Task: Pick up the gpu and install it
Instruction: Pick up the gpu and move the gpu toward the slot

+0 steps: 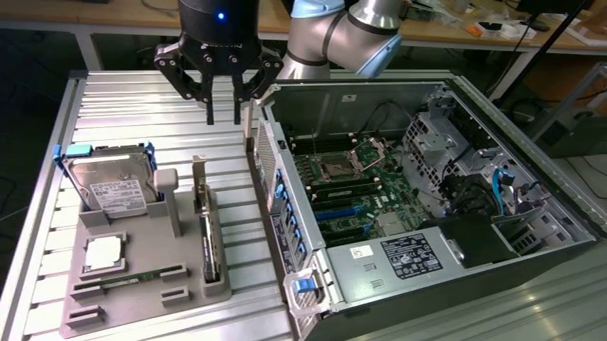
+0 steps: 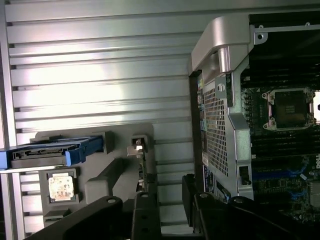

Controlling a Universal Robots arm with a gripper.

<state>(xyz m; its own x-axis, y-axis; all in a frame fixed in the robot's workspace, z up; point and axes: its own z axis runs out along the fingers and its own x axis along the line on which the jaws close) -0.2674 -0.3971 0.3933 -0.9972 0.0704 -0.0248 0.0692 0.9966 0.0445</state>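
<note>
The gpu (image 1: 206, 227) is stood on its long edge in a slot of the grey holder (image 1: 133, 320), at the lower left of the exterior view. This leaves its upper edge free, presumably for a pinch from above. Its long axis is laid from the frame's bottom toward its top, silver bracket (image 1: 199, 174) uppermost, roughly parallel to the open computer case (image 1: 269, 153). The end effector (image 1: 224, 114) is held above the surface (image 1: 133, 106), beyond the bracket end, fingers spread and nothing gripped.

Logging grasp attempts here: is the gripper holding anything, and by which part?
Nothing is held. The gripper hangs with its fingers apart and empty, while the gpu stands on edge in the grey holder, apart from it.
</note>
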